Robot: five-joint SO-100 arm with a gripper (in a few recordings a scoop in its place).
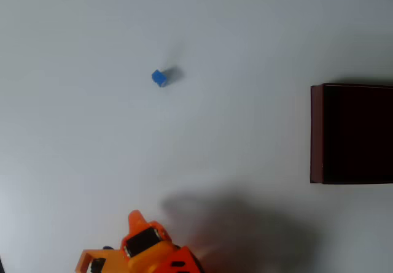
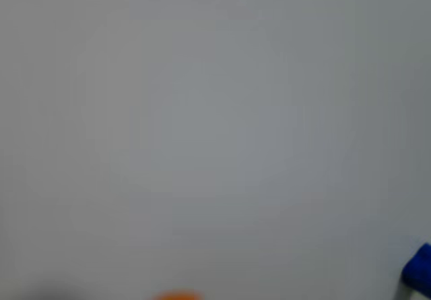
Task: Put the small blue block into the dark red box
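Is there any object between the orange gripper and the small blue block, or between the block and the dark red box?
Nothing visible: bare white table separates the gripper, small blue block and dark red box.

in the overhead view we note the arm (image 1: 144, 251) as bright orange moulded plastic with blocky segments. black rectangular insets sit in its upper faces. we record one pointed orange tip at its top end.
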